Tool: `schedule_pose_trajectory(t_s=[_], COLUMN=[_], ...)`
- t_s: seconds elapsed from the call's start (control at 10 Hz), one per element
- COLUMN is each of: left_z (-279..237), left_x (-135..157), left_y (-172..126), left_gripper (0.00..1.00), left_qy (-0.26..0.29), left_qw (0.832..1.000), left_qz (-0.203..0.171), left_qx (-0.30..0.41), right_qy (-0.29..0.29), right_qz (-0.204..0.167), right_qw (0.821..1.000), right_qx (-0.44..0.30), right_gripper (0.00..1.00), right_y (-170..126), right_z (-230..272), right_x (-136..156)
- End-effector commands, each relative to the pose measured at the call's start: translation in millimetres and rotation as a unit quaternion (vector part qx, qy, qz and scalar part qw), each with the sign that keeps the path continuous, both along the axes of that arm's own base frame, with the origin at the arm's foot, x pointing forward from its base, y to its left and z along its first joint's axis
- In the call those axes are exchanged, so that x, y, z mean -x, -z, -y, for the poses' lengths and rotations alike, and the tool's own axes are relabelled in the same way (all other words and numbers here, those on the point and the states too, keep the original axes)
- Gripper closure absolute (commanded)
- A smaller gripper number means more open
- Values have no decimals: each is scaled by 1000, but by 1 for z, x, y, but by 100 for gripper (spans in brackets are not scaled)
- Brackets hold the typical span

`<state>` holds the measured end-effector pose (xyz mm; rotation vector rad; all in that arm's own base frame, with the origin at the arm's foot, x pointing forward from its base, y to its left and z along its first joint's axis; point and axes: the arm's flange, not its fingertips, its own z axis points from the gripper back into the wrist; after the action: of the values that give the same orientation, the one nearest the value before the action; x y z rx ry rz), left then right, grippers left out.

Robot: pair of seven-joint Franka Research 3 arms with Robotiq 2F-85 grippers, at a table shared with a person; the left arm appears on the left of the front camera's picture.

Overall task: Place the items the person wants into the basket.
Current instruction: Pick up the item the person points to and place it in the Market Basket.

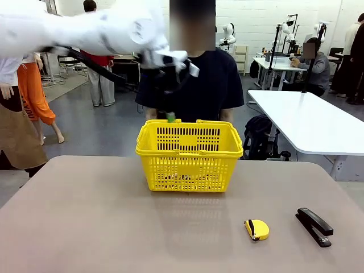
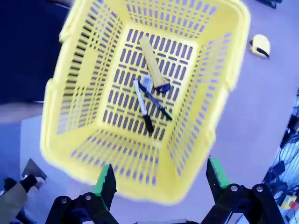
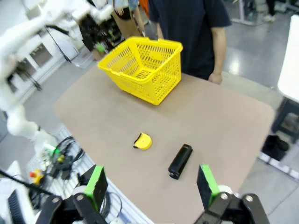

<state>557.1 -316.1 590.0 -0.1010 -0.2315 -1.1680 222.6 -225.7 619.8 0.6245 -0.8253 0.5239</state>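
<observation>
Yellow shopping basket (image 1: pixel 189 156) sits upright mid-table, on the far half, right in front of the person (image 1: pixel 193 79) in the black T-shirt. On its slotted floor, seen from the left wrist camera: yellow-and-black utility knife (image 2: pixel 153 64), black-and-white marker (image 2: pixel 142 106) and thin black pen (image 2: pixel 155 101) with a green end. Marker and pen cross just below the knife's black end; all three lie near the floor's middle. Left gripper (image 2: pixel 161 179) hangs above the basket's far rim, fingers spread wide, nothing between the green pads. In the front view the left arm (image 1: pixel 85 31) reaches in from picture left across the person's chest. Right gripper (image 3: pixel 152 184) is off the table's near side, fingers spread, empty. Yellow tape measure (image 1: pixel 256 229) and black stapler (image 1: pixel 314 226) lie on the tan table (image 1: pixel 85 227) at the near right, close together but apart, well clear of the basket. Person's hand (image 3: pixel 215 77) rests at the far table edge.
</observation>
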Motion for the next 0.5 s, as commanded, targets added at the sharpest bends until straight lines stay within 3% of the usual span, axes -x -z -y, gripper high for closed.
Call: schedule_pose_trajectory(t_s=[0.0,0.1,0.3,0.4], left_z=[-110,-151,-188,-203], left_x=[121,142,178,176], left_y=[4,-2,30,33], left_gripper=[0,0,0,0], left_qy=[-23,-42,-71,-73], left_qw=[997,995,991,990], left_qz=[49,64,75,74], left_qx=[47,59,86,98], right_qy=[-8,-8,-8,-8], right_qz=[16,16,16,16], right_qw=[1000,1000,1000,1000], right_qx=[-16,-16,-16,-16], right_gripper=[0,0,0,0], right_y=[-2,-2,-2,-2], right_z=[-1,-1,-1,-1], right_x=[-2,-2,-2,-2])
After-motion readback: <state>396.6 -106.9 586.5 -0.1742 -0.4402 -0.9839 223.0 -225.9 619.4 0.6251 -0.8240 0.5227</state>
